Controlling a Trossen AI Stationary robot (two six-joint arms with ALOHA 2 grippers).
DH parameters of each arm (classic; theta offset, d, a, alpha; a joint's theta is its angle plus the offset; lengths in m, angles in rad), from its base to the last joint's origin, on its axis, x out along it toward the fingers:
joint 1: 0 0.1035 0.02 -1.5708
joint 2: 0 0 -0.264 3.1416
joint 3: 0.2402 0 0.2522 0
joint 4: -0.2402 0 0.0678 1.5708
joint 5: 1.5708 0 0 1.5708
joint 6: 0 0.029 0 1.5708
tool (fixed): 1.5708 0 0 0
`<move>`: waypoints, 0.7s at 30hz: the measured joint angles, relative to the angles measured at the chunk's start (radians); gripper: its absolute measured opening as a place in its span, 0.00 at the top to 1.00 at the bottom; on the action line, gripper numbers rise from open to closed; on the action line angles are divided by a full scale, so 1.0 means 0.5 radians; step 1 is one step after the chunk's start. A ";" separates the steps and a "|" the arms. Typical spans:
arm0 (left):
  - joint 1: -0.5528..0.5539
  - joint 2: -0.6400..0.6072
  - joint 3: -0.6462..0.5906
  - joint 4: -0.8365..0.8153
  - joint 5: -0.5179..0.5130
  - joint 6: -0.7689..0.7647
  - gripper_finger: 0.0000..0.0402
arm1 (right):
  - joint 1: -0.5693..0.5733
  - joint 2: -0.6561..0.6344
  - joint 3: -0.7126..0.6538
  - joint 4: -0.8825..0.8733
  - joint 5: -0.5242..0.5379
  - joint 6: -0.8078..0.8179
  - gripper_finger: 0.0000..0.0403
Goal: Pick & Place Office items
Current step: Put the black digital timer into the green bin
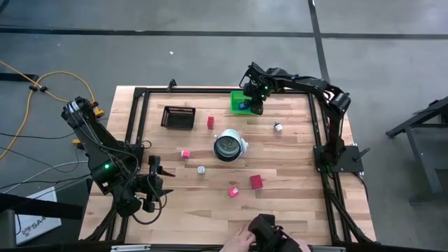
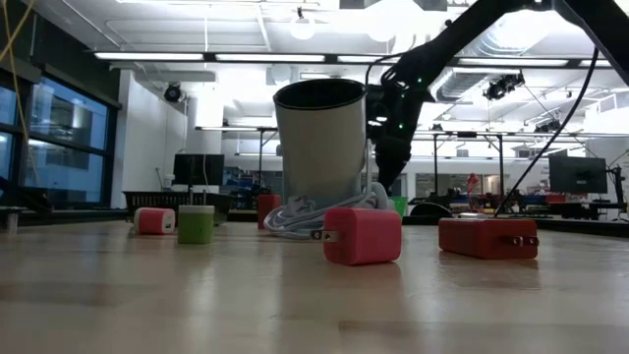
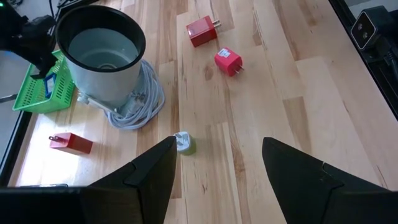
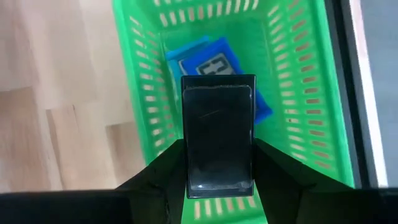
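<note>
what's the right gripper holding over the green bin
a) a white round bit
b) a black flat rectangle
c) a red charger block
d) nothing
b: the right gripper is shut on a black flat rectangle above the green bin, where a blue flat piece already lies.

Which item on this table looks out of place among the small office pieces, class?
The white cup at the table's centre. It is far bigger than the red blocks scattered round it, and a white cable lies loosely coiled at its base. The right gripper holds a black rectangle over the green bin.
</note>
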 joint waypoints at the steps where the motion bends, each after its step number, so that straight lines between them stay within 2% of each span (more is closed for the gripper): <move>1: 0.000 0.000 0.000 0.000 0.000 0.000 0.43 | 0.005 0.012 0.000 0.000 0.004 -0.004 0.64; 21: 0.000 0.000 0.000 0.023 0.000 0.000 0.43 | -0.011 0.113 0.000 -0.031 -0.040 -0.030 0.64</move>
